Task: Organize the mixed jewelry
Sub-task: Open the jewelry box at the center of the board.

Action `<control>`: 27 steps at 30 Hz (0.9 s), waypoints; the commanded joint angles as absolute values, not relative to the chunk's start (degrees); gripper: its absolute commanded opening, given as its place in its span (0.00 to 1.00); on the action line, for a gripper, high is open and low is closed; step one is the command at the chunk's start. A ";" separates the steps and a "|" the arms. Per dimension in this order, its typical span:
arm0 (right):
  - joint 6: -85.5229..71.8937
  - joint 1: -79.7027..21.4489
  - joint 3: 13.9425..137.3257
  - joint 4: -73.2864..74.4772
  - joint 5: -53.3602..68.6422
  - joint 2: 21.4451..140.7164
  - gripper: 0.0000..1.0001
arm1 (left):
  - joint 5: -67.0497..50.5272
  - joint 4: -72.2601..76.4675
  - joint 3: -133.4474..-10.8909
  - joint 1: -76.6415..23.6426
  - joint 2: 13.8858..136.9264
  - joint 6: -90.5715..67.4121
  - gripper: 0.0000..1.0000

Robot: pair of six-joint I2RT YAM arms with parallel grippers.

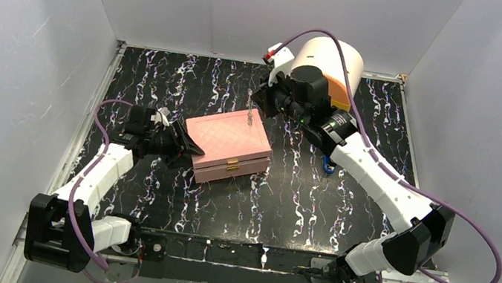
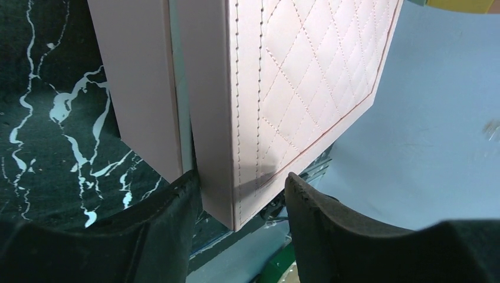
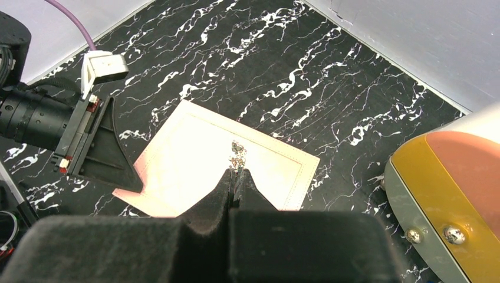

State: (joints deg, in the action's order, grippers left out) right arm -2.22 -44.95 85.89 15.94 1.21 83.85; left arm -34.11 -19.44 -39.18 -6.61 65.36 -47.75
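Note:
A small glinting piece of the mixed jewelry (image 3: 237,154) dangles from my right gripper (image 3: 237,172), which is shut on it. In the top view that piece (image 1: 249,113) hangs from the right gripper (image 1: 259,105) above the back edge of the pink quilted box (image 1: 225,141). The box is slightly open, with gold clasps on its front. My left gripper (image 2: 242,180) straddles the near corner of the box lid (image 2: 295,76). Its left finger (image 2: 171,212) sits at the seam below the lid, and the right finger (image 2: 318,206) stands a little off the lid's top. No other jewelry shows.
A white cylinder with an orange and yellow face (image 1: 333,65) stands at the back right, close to the right wrist. A blue object (image 1: 328,167) lies under the right forearm. Grey walls enclose the black marbled table (image 1: 169,69).

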 commanded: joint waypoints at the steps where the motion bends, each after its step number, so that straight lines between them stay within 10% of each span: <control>1: -2.29 -44.48 85.53 12.29 -1.12 80.90 0.00 | -37.71 -16.02 -42.52 -7.03 64.86 -52.50 0.52; 27: -0.09 -44.38 88.29 10.69 -6.02 76.40 0.00 | -28.90 2.03 -53.43 -4.40 75.50 -70.79 0.63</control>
